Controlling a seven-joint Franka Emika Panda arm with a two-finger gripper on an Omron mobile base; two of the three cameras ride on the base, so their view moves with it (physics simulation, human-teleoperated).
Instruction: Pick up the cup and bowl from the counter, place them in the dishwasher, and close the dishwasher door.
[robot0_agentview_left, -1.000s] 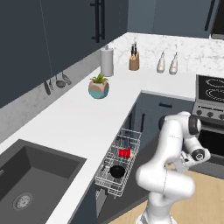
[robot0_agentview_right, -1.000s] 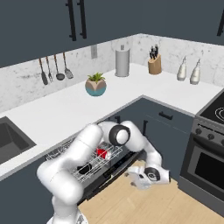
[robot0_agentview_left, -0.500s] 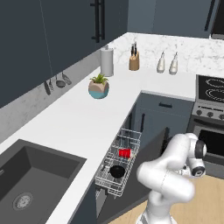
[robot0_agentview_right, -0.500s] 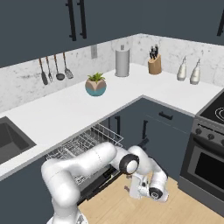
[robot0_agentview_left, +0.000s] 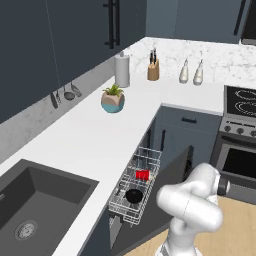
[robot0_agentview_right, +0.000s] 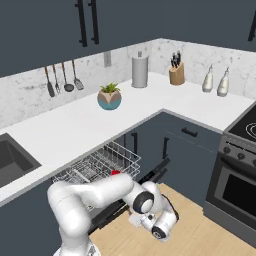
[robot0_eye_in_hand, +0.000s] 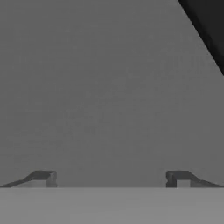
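The red cup (robot0_agentview_left: 142, 174) and the black bowl (robot0_agentview_left: 134, 195) rest in the white wire rack (robot0_agentview_left: 150, 156), which is pulled out of the dishwasher under the counter (robot0_agentview_left: 95, 145). The cup's rim (robot0_agentview_right: 115, 173) peeks over the rack (robot0_agentview_right: 100, 162). The dark dishwasher door (robot0_agentview_left: 172, 182) stands partly raised, tilted beside the rack, with its edge (robot0_agentview_right: 152, 174) above my hand (robot0_agentview_right: 161, 226). My gripper (robot0_eye_in_hand: 111, 178) is open, fingers (robot0_eye_in_hand: 43, 177) wide apart, facing a flat dark grey surface very close; nothing is between them.
A teal-and-tan plant pot (robot0_agentview_left: 113, 101), paper towel roll (robot0_agentview_left: 122, 70), knife block (robot0_agentview_left: 153, 71) and two bottles (robot0_agentview_left: 191, 74) stand on the counter. The sink (robot0_agentview_left: 35, 200) is at the left, the oven range (robot0_agentview_left: 239, 145) at the right. Wood floor (robot0_agentview_right: 210, 240) lies below.
My arm has swung down and in toward the dishwasher, my hand ending low by the door. The door has stayed partly raised. Cup, bowl and rack have stayed put.
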